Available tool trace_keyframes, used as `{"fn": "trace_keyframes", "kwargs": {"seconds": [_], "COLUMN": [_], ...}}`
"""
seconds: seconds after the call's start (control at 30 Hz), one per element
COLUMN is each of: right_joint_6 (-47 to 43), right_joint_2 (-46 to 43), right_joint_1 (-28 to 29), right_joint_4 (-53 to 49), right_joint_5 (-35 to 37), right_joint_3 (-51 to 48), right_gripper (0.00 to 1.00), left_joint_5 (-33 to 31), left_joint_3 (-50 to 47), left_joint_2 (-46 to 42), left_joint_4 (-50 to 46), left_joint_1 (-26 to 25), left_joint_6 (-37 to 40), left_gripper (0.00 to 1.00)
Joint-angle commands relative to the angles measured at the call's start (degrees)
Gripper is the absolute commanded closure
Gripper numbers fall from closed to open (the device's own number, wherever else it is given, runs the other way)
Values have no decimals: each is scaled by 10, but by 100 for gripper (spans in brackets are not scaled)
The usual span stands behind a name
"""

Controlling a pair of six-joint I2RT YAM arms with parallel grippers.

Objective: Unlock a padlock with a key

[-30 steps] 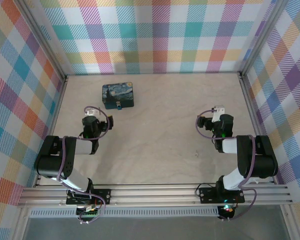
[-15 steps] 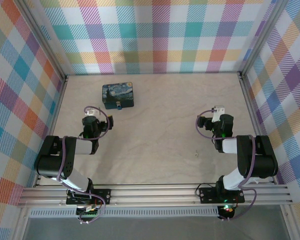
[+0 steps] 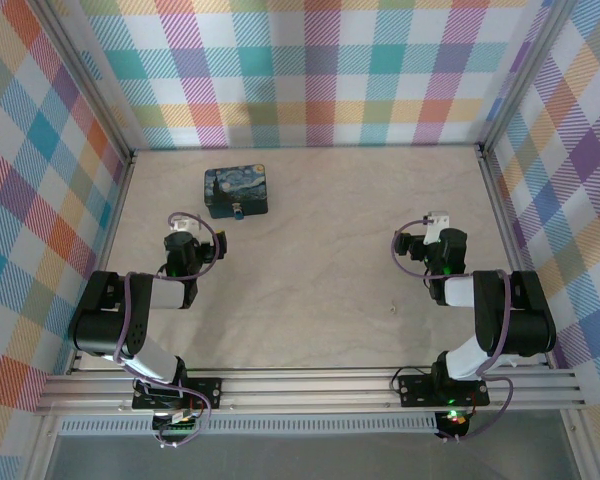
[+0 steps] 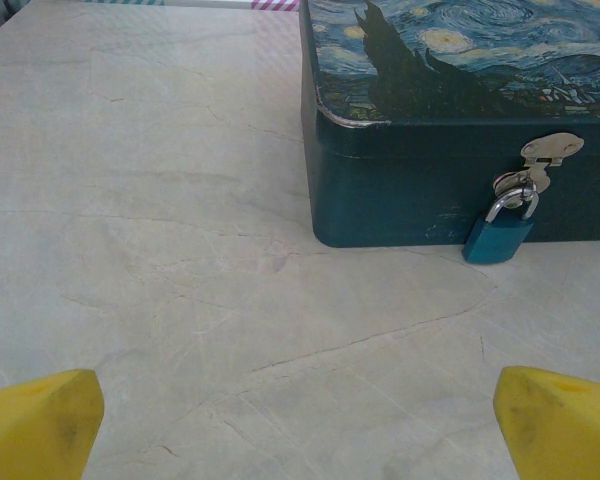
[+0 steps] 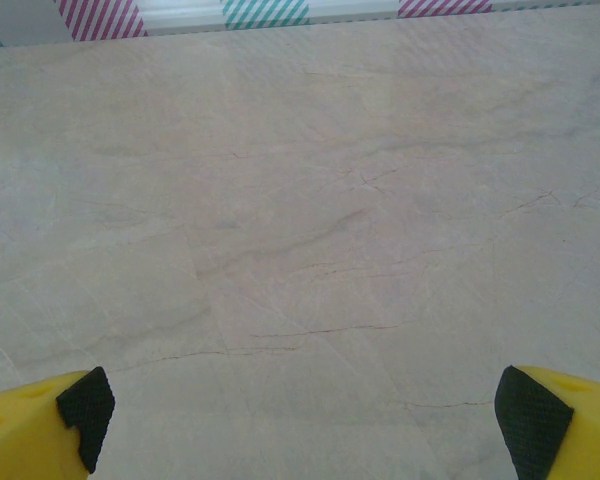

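Left wrist view: padlock (image 4: 498, 238) small, with a blue body and a silvery shackle looped through the silvery hasp (image 4: 550, 150) on the near face of a dark-blue box (image 4: 410, 180) with a starry-night painting on its lid. Padlock's lower edge meets the surface (image 4: 160, 250). Box sits far left on the surface, ahead of the left arm. Left gripper (image 4: 300, 425) spread wide, yellow fingers at both lower corners, nothing held, short of the box. Right gripper (image 5: 300, 420) likewise wide apart and empty, low over the surface at right, well apart from the padlock.
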Motion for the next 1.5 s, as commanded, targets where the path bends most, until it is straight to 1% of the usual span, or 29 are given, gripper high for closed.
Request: {"fn": "trace_keyframes", "kwargs": {"seconds": [0.0, 0.17, 0.3, 0.37, 0.5, 0.57, 0.63, 0.77, 0.9, 0.97, 1.07, 1.13, 1.2, 1.27, 1.37, 1.47], "right_joint_6": [6, 11, 18, 28, 62, 83, 113, 158, 217, 243, 277, 290, 296, 294, 294, 300], "right_joint_2": [-5, -45, -103, -135, -197, -219, -240, -272, -291, -295, -292, -284, -271, -253, -224, -193], "right_joint_1": [1, 1, 1, 2, 1, 2, 1, 2, 4, 3, 4, 9, 20, 40, 70, 97], "right_joint_4": [8, -25, -94, -159, -330, -408, -493, -627, -731, -768, -812, -842, -874, -906, -934, -951], "right_joint_5": [-11, 0, 6, 7, 0, -9, -17, -45, -83, -112, -156, -177, -179, -166, -145, -131], "right_joint_3": [7, 7, 15, 29, 90, 120, 151, 193, 215, 216, 215, 219, 225, 234, 242, 241], "right_gripper": [0, 0, 0, 0, 0, 0, 0, 0, 0, 0, 0, 2, 4, 6, 8, 13], "left_joint_5": [19, 5, -3, -2, 4, 31, 67, 124, 156, 160, 173, 173, 163, 153, 152, 151], "left_joint_3": [4, 12, 19, 35, 110, 135, 146, 152, 151, 150, 143, 140, 139, 143, 149, 163], "left_joint_2": [-13, -99, -178, -217, -277, -296, -315, -337, -338, -334, -320, -308, -293, -273, -237, -202], "left_joint_4": [-15, -95, -156, -204, -370, -427, -450, -468, -475, -474, -445, -426, -409, -390, -359, -347], "left_joint_1": [2, 2, 2, 1, 2, 2, 1, -1, -26, -49, -89, -120, -155, -191, -230, -262], "left_joint_6": [0, -5, -20, -40, -116, -151, -190, -255, -297, -315, -335, -342, -345, -350, -360, -358], "left_gripper": [0, 0, 0, 0, 0, 0, 0, 0, 0, 0, 0, 0, 0, 0, 0, 1]}}
